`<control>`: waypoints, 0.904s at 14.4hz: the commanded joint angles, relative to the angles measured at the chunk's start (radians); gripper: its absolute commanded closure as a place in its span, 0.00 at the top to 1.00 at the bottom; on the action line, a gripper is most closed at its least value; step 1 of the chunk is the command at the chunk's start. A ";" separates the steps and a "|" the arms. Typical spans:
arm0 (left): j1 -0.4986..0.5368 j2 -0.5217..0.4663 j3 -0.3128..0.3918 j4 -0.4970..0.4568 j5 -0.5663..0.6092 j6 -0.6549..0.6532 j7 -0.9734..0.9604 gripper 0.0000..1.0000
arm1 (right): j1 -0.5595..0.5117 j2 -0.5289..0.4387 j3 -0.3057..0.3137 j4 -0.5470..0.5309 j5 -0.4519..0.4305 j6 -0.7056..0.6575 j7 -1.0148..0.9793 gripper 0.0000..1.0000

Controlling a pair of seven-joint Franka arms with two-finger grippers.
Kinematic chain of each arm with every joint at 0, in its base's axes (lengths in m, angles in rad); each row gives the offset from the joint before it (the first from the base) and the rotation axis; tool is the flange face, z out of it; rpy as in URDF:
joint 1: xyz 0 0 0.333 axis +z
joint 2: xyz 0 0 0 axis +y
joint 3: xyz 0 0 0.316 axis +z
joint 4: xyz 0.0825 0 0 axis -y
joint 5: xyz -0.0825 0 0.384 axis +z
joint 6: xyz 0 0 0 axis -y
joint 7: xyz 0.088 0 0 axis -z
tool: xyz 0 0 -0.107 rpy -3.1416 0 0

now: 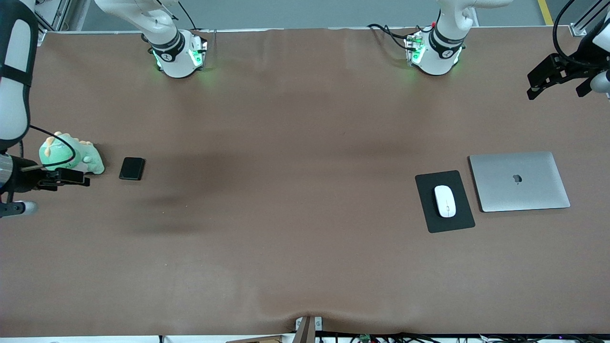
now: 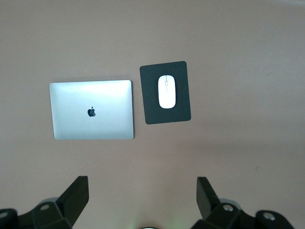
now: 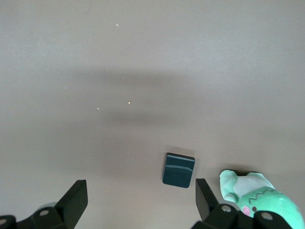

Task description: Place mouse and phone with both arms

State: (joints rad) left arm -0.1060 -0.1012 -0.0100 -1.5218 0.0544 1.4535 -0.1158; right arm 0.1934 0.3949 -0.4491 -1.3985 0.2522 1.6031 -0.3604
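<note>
While both arms hang high at the two ends of the table [image 1: 305,267], nothing is held: the left gripper [image 2: 143,200] has its fingers wide apart with only table showing between them, and the right gripper [image 3: 140,202] is likewise spread and holding nothing. The mouse [image 1: 444,200] lies centred on the black pad [image 1: 429,224], just beside the closed laptop [image 1: 519,181] toward the left arm's end, a sensible desk layout. Its long axis runs roughly nearer-to-farther from the front camera, parallel to the pad's long edges; its wheel end points away from the robot bases. The phone [image 1: 132,168], a dark slab, lies flat beside the green plush dinosaur [image 1: 71,155] at the right arm's end, apart from it, long axis also nearer-to-farther, slightly skewed. Judgement: the mouse already sits where a placement would leave it; the phone's target is not evident, so the stage stays open.
</note>
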 commanded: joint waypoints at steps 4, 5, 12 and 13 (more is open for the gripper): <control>-0.004 0.000 0.002 0.006 -0.022 0.008 -0.010 1.00 | -0.074 0.004 0.010 0.148 0.024 -0.143 -0.014 1.00; -0.006 0.001 0.002 0.011 -0.022 0.010 -0.010 1.00 | -0.075 0.001 0.003 0.168 0.021 -0.172 -0.014 1.00; -0.006 0.025 0.002 0.026 -0.031 0.011 -0.012 1.00 | -0.075 -0.083 0.001 0.265 -0.073 -0.330 -0.006 1.00; -0.006 0.025 0.002 0.026 -0.031 0.011 -0.012 1.00 | -0.078 -0.086 0.000 0.265 -0.074 -0.350 -0.006 1.00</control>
State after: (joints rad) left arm -0.1077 -0.0862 -0.0110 -1.5190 0.0451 1.4663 -0.1163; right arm 0.1248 0.3385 -0.4581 -1.1297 0.1971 1.2842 -0.3650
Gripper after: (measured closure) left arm 0.000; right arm 0.000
